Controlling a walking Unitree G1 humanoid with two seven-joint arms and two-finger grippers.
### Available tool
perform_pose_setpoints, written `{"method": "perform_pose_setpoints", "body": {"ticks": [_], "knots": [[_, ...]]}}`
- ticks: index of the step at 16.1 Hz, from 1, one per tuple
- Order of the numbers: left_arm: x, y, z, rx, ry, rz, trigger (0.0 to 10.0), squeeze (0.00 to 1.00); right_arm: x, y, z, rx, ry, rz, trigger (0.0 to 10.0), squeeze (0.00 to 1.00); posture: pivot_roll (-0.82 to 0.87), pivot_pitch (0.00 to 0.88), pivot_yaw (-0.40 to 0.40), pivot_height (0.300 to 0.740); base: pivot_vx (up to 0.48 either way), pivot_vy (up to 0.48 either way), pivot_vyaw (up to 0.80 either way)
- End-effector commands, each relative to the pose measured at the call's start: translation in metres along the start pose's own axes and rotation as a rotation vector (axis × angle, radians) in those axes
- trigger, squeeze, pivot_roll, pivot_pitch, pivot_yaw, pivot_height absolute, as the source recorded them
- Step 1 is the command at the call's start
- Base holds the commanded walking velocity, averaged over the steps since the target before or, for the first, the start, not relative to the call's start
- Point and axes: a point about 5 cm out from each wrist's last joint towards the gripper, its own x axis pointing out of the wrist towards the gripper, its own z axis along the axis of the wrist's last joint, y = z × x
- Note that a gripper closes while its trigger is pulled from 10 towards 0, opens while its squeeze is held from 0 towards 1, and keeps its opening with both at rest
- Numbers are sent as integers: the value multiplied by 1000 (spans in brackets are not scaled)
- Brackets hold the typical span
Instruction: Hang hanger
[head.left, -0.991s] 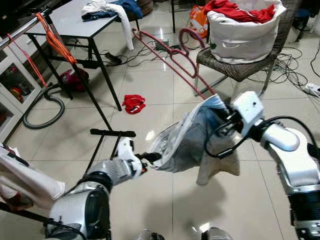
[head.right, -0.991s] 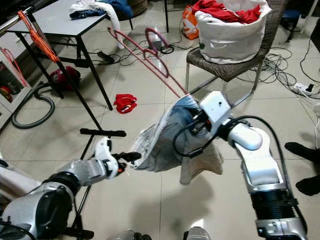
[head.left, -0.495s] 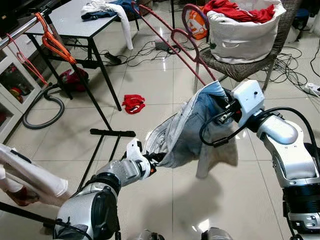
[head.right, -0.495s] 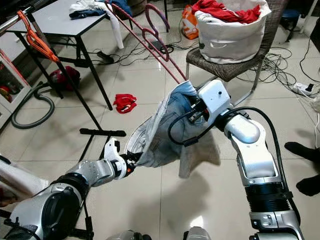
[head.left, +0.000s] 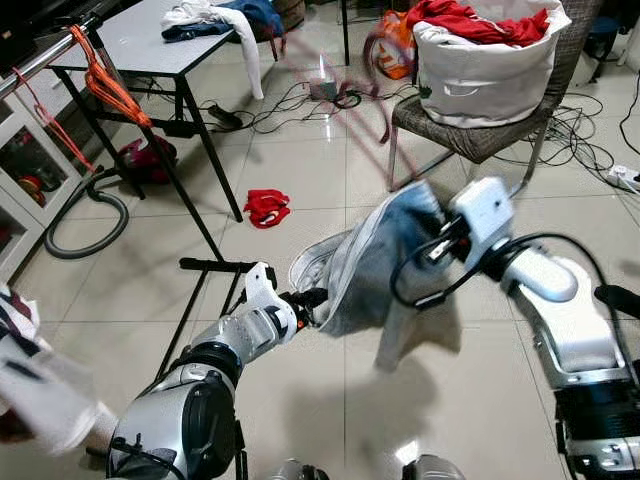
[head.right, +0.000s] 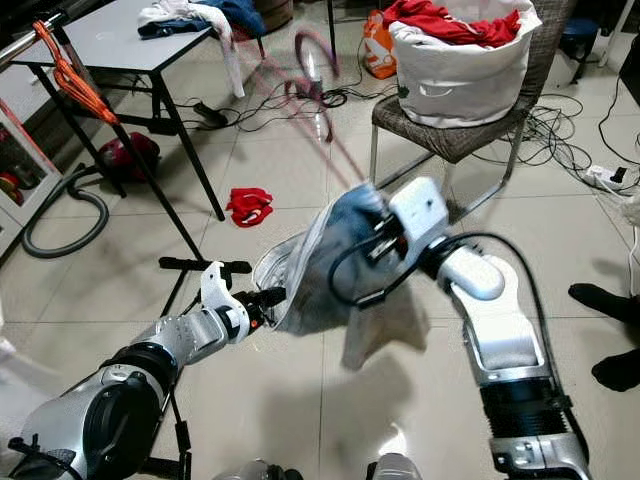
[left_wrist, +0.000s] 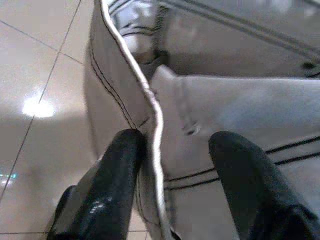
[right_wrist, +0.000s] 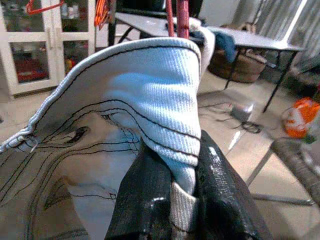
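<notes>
Bright indoor light; floor tiles (head.left: 300, 170) glare; red hanger (head.right: 320, 110) motion-blurred.

Garment (head.left: 375, 265) is now held lower and closer to the robot than half a second ago; upper edge dropped, loose lower flap swung inward and blurred.

Right gripper (right_wrist: 172, 200), pinched on the ribbed edge of the garment, has been carried leftward and slightly down; arm blurred.

Red hanger (head.right: 315, 95), sharp in the earlier pictures, is now smeared to a faint streak above the garment, and its hook has been shifted.

Left gripper (left_wrist: 172, 165) has been raised and advanced a little at the garment's waistband, a seam lying between the fingers (left_wrist: 112, 170).
</notes>
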Motion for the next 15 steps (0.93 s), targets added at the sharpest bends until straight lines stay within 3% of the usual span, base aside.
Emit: {"method": "perform_pose_setpoints", "body": {"ticks": [1, 4, 7, 15], "knots": [[-1, 1, 6, -3, -36, 14, 0, 0, 5, 0, 10, 0, -44, 16, 10000, 0, -198, 0, 153, 740, 0, 0, 0], [4, 5, -18, -78, -26, 50, 0, 0, 4, -14, 8, -18, 5, 36, 10000, 0, -201, 0, 64, 740, 0, 0, 0], [8, 2, -34, -105, -7, 45, 0, 0, 9, -23, 12, -15, 10, 43, 10000, 0, -193, 0, 34, 740, 0, 0, 0], [4, 5, -12, -114, -99, 63, 0, 0, 11, -12, -2, 90, 33, 65, 10000, 0, -182, 0, 68, 740, 0, 0, 0]]}}
